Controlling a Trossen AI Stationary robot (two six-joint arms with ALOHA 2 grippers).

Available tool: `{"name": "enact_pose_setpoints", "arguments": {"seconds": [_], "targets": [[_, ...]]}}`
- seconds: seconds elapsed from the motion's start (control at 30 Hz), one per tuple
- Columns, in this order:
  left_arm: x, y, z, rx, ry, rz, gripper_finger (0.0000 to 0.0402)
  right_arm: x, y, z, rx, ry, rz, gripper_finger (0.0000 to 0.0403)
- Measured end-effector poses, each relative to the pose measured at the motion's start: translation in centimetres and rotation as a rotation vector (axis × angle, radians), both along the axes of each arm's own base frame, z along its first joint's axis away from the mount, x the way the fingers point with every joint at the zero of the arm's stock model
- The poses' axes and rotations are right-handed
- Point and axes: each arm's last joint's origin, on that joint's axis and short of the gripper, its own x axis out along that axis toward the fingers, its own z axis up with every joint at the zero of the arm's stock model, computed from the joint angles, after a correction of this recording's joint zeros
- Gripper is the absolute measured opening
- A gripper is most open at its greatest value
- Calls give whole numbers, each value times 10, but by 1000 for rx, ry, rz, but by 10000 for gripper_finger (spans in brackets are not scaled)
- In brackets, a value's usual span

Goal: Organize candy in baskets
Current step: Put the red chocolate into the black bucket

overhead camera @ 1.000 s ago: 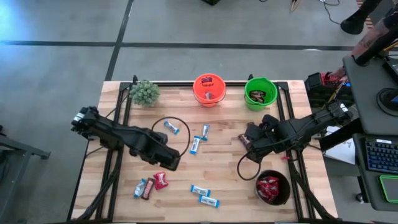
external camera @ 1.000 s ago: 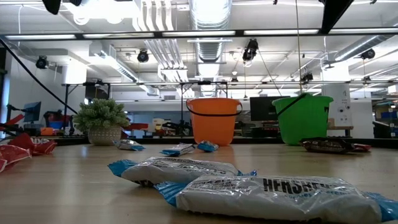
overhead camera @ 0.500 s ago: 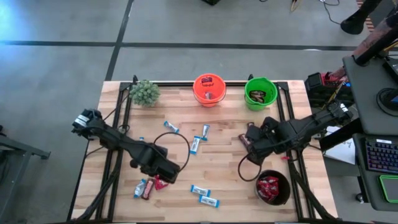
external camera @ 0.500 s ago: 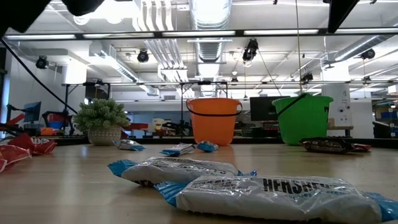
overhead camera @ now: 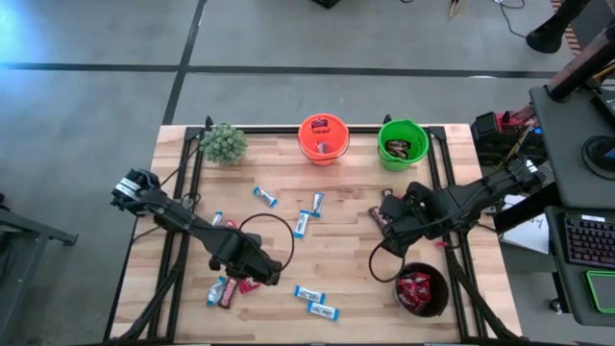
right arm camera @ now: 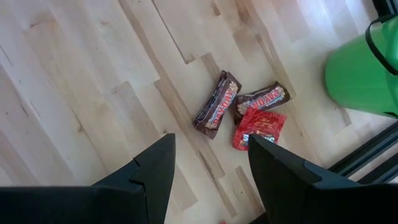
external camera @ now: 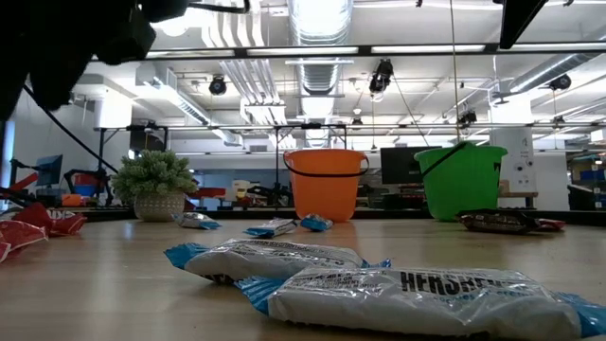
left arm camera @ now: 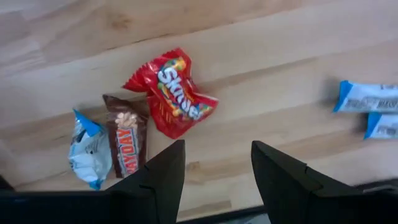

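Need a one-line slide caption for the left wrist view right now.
Open left gripper hovers over a red Skittles packet, beside a brown PayDay bar and a blue-and-white bar on the wooden table.

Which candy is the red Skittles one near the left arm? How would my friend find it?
Start at the left gripper, over the front-left part of the wooden table. Just ahead of its open fingers lie three candies in a cluster. The Skittles packet is the crinkly bright red one; beside it are a dark brown PayDay bar and a blue-and-white bar.
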Motion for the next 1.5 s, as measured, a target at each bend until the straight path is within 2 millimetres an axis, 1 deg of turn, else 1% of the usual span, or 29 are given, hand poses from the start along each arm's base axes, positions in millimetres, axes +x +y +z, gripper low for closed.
{"name": "enact_pose_setpoints", "arguments": {"seconds": [0.17,0.53,0.87,1.07,1.27,1.5], "targets": [[-4,1,-12,8,29,62,167,0,0,0,15,4,-1,192],[-8,1,-34,-3,16,88,167,-1,3,0,28,1,5,192],[-15,1,-43,14,41,77,167,-1,3,0,32,-1,-5,192],[-14,1,-48,-1,23,80,167,-1,3,0,31,0,-3,192],[-14,-4,-55,-19,21,69,167,-1,3,0,31,0,-1,192],[-10,-13,-76,-29,78,47,167,-1,3,0,31,1,-1,192]]}}
